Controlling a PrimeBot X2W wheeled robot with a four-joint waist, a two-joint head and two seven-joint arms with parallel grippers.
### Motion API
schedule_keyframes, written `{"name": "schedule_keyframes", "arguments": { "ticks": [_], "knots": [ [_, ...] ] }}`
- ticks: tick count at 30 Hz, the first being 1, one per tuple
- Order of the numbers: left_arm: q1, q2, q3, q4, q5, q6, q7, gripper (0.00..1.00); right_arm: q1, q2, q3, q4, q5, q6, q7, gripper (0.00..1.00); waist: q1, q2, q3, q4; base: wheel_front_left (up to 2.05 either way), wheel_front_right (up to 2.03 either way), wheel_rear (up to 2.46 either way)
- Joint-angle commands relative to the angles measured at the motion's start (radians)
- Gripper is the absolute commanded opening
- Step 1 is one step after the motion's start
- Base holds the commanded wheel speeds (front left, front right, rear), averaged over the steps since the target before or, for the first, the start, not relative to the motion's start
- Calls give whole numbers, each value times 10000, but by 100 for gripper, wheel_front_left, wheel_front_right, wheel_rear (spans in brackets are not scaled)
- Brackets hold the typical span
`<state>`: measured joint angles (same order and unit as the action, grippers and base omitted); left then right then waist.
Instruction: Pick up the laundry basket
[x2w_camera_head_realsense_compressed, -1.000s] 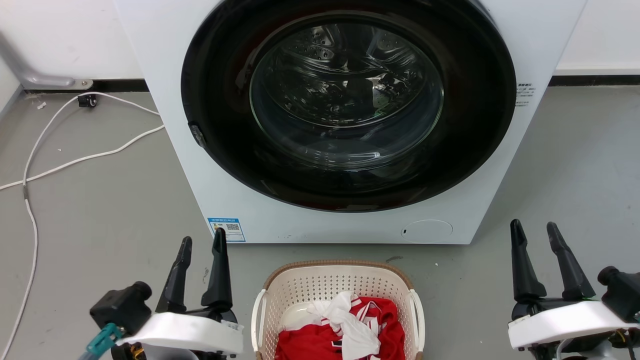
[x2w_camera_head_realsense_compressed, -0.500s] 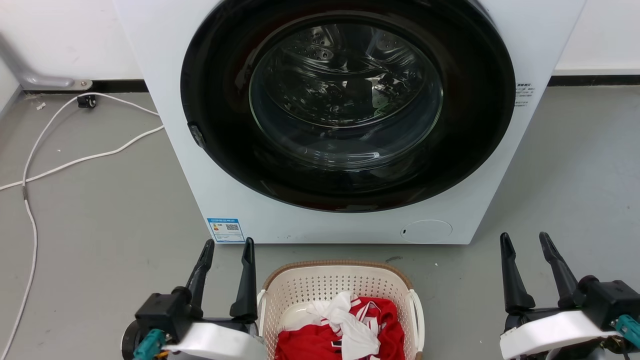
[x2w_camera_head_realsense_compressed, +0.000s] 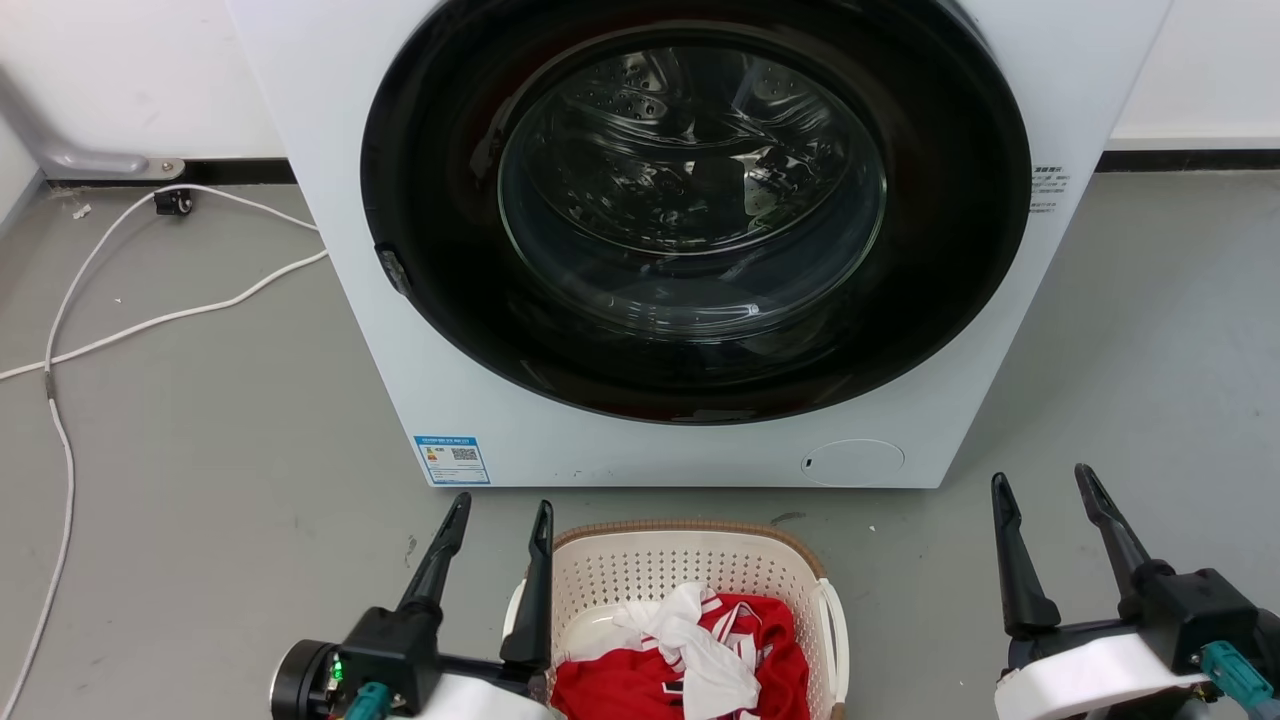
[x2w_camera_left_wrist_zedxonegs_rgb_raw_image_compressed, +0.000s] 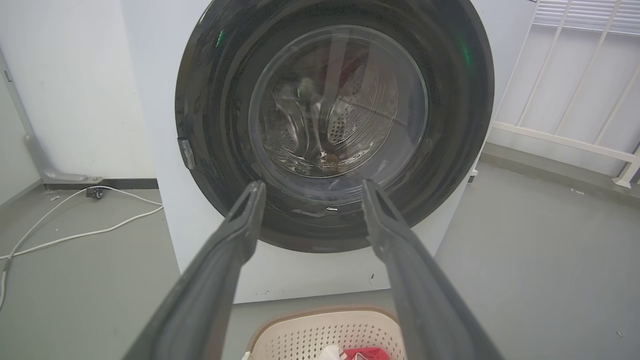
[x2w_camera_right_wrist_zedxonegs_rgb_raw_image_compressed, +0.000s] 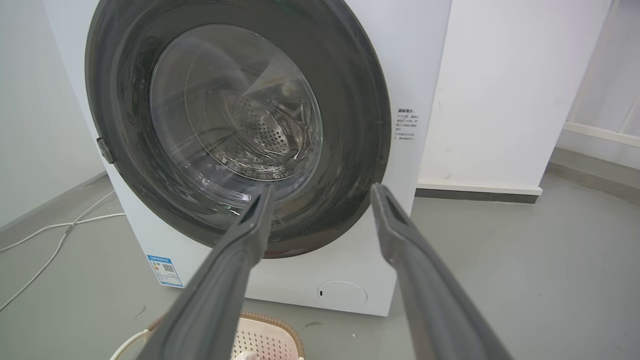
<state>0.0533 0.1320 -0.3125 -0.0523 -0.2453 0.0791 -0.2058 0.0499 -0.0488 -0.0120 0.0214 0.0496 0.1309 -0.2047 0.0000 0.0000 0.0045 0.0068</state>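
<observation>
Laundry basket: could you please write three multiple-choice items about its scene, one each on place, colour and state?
1. Where does the laundry basket stand?
A) before the washing machine
B) inside the drum
C) on a shelf

2. What colour is the biggest garment in it?
A) blue
B) red
C) green

3. How is the left pincer?
A) shut on a handle
B) shut on a cable
C) open, empty

Key:
1 A: it sits at the machine's foot.
2 B: red fabric lies inside.
3 C: its fingers are apart, with nothing between them.
</observation>
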Motion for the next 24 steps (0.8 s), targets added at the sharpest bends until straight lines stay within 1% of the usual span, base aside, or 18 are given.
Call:
{"name": "schedule_keyframes", "arguments": {
  "ticks": [1,5,9,15,21,24],
  "knots": [
    [35,80,-115,-23,306,-20,-88,100,104,-26,21,-100,-290,-3,-100,100,0,0,-2,1,0,0,0],
    [101,44,-258,22,576,78,-167,100,157,-26,59,-77,-578,-3,-186,100,0,0,-6,1,0,0,0],
    [183,-67,-175,35,518,-51,-226,100,176,-25,146,-27,-579,-3,-242,100,0,0,-2,10,0,0,0],
    [377,-408,337,141,551,-517,-344,100,260,-23,133,112,-429,-3,-356,100,0,0,0,27,0,0,0],
    [584,-672,779,311,1073,-987,-469,100,252,-22,171,441,-644,-3,-483,100,0,0,-1,15,0,0,0],
    [624,-727,849,403,1347,-1126,-529,100,251,-22,195,500,-801,-3,-532,100,0,0,7,11,0,0,0]
  ]
}}
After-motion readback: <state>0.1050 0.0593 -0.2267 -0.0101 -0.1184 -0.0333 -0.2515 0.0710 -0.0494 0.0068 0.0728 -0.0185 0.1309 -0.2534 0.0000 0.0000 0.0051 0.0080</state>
